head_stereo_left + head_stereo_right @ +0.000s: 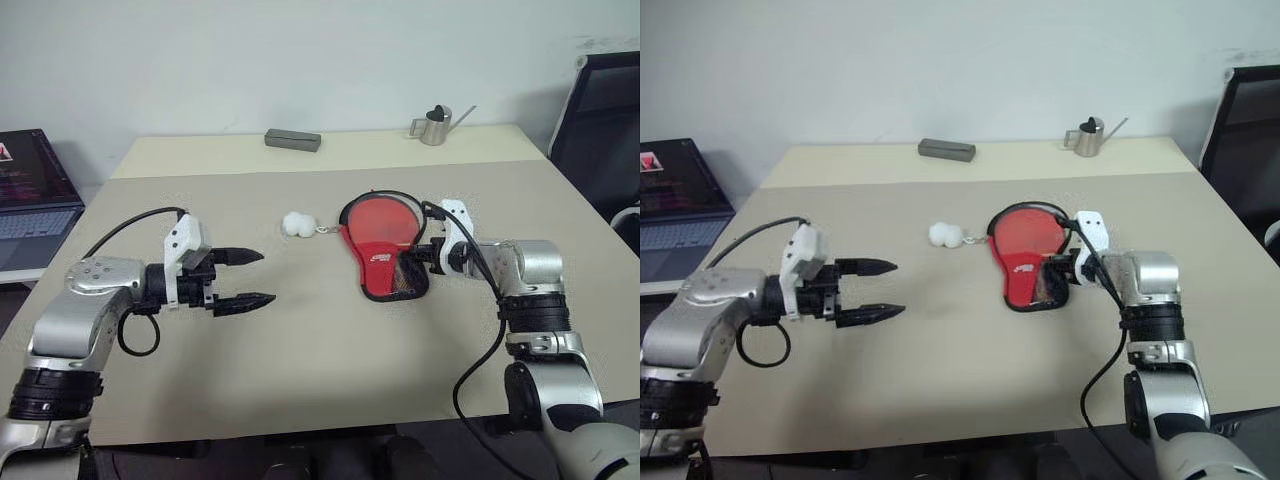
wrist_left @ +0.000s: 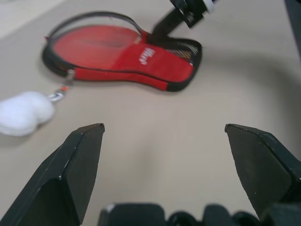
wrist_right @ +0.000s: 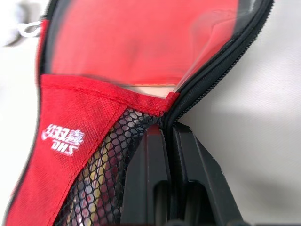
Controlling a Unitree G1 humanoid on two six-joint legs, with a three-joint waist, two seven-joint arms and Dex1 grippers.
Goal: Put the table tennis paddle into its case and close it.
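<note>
While the case lies unzipped, jaws come first, nearest to farthest:
Left gripper: jaws wide apart, holding nothing, hovering over bare table, pointed toward the case.
Right gripper: jaws pressed together on the case's black zipper edge, beside the mesh end.
Case: on the table mid-right, long axis running from the narrow mesh end near the robot to the round end farther off; flap open.
Paddle: red face showing inside the open round part, handle under the mesh.
Pom-pom pull: on the table left of the round end, apart from both grippers.
Key relation: pull looks nearer the left gripper, ahead of it and rightward; judged the arm to zip.
Far edge: grey block, small metal watering can.
</note>
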